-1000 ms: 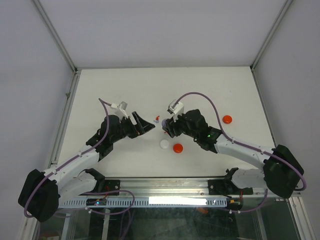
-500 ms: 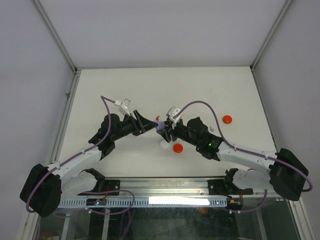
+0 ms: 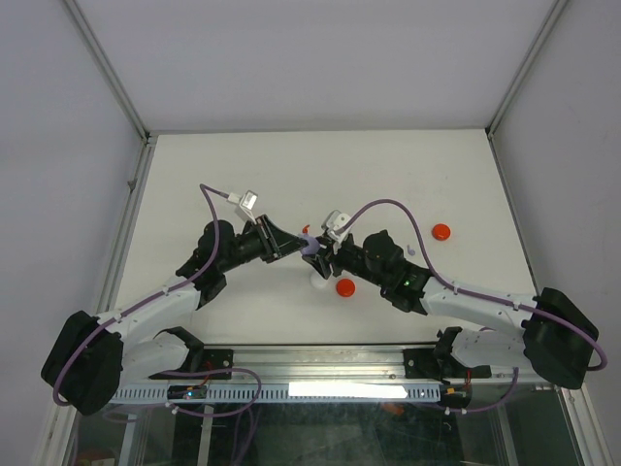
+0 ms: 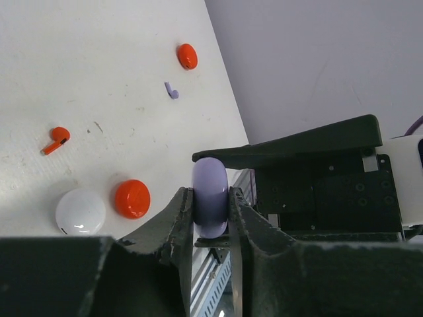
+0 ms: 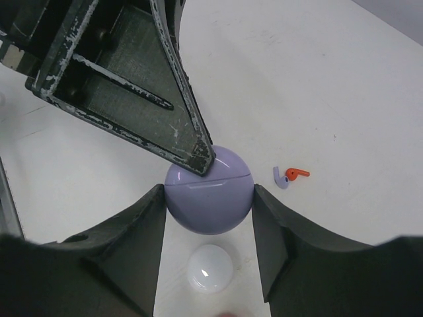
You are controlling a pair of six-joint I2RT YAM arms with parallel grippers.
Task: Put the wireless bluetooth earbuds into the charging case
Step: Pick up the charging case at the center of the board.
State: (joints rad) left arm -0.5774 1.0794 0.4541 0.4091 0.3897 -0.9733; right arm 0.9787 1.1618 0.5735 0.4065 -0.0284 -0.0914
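A round pale purple charging case (image 5: 209, 190), lid closed, hangs above the table between both arms. My right gripper (image 5: 209, 198) is shut on its rim from both sides. My left gripper (image 4: 210, 195) is shut on its two flat faces (image 4: 210, 198). In the top view the two grippers meet at the case (image 3: 310, 248). A red earbud (image 5: 295, 174) and a purple earbud (image 5: 280, 177) lie touching on the table beyond the case. The left wrist view shows a red earbud (image 4: 56, 140) and a lone purple earbud (image 4: 172, 90) farther off.
A white puck (image 3: 318, 281) and a red puck (image 3: 343, 287) lie on the table just under the grippers. Another red puck (image 3: 441, 231) sits to the right, near the lone purple earbud (image 3: 411, 249). Metal frame rails border the white table (image 3: 388, 165).
The right gripper carried the purple case left and nearer. The left gripper moved right to meet it and closed from wide open onto the case's faces.
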